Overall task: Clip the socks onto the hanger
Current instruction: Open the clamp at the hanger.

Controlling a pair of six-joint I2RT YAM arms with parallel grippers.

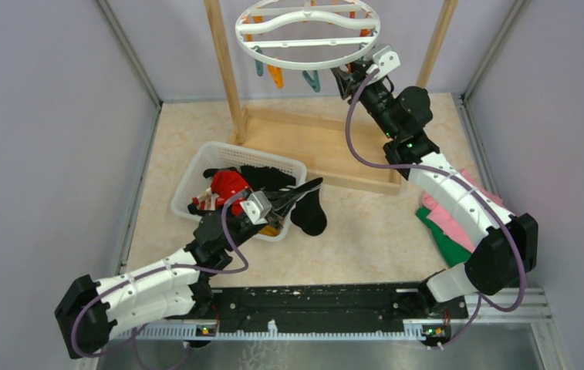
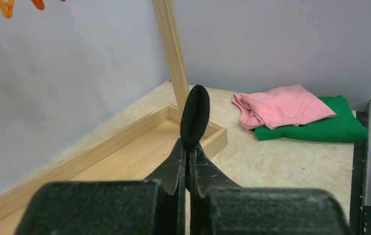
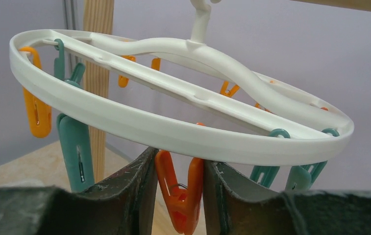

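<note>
Pale lilac walls close in a speckled beige table (image 1: 366, 231), with a wooden rack frame (image 1: 231, 85) standing at the back. From it hangs the hanger (image 1: 308, 35), a white round plastic ring with curved crossbars and orange and teal pegs dangling under its rim. The socks (image 1: 231, 185) lie heaped in a white mesh basket (image 1: 188, 181) left of centre, one red, one mustard-yellow and the others black.

The left tool (image 1: 313, 187) is clenched on a black sock (image 1: 309, 217), which droops just beside the basket's right side. The left wrist view shows that sock's rounded end standing up between the pressed-together fingers. Beyond it, a pink cloth (image 2: 281, 105) lies folded on a green cloth (image 2: 320, 128) near the wall.

The right tool (image 1: 348, 77) is up at the hanger's right rim. Only the right wrist view shows the detail there: its two fingers (image 3: 134, 186) flank an orange peg (image 3: 181, 196) below the ring, each touching one leg of it, grasping it.
</note>
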